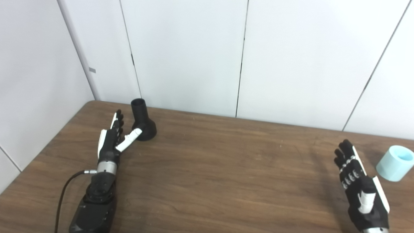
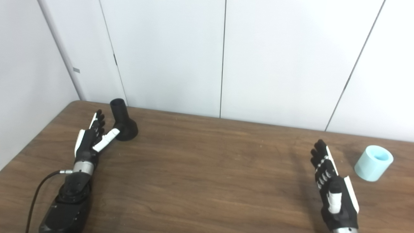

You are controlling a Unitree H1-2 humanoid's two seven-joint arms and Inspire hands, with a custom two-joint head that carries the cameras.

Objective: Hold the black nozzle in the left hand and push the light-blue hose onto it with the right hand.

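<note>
I'm seeing the left robot hand (image 1: 111, 137) lying open w/ its thumb tip at the black nozzle (image 1: 142, 121) standing far-left on the worktop (image 1: 207, 174). Right robot hand (image 1: 359, 184) is waiting open, empty, near the light-blue hose (image 1: 395, 162).

Left hand (image 2: 92, 137) lies open beside the black nozzle (image 2: 123, 121); right hand (image 2: 333, 186) is open near the light-blue hose (image 2: 373, 162) on the table (image 2: 207, 168).
</note>
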